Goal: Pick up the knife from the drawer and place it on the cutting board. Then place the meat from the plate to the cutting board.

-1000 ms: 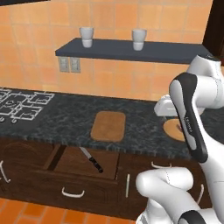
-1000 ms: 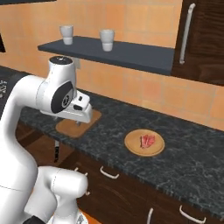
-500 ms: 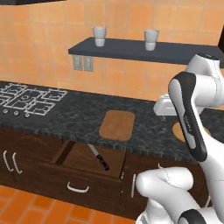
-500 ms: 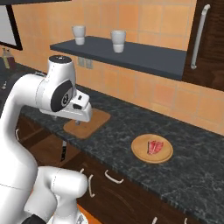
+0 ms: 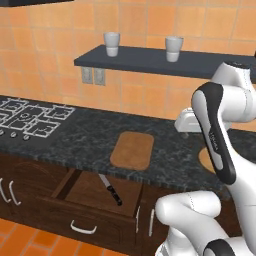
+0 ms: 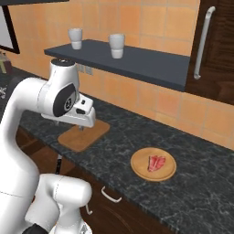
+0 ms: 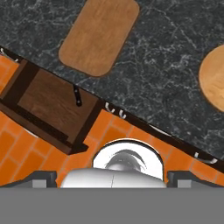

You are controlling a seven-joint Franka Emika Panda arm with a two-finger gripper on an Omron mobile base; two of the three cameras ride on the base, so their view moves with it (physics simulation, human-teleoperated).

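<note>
The view has shifted; knife (image 5: 110,189) in open drawer (image 5: 95,190), meat (image 6: 156,162) on plate (image 6: 138,170), gripper open.

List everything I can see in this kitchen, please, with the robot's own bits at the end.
board: one, light brown, on the counter above the drawer, bare
drawer: one, dark brown, pulled open below the counter
knife: one, grey blade and black handle, lying in the drawer
plate: one, tan, round, on the counter right of the board
meat: one, red, on the plate
cups: two, pale grey, on the dark wall shelf
stove: one, black, at the counter's left end
outlets: two, grey, on the orange tiles
arm: one, white, raised over the counter
end effector: open
</note>
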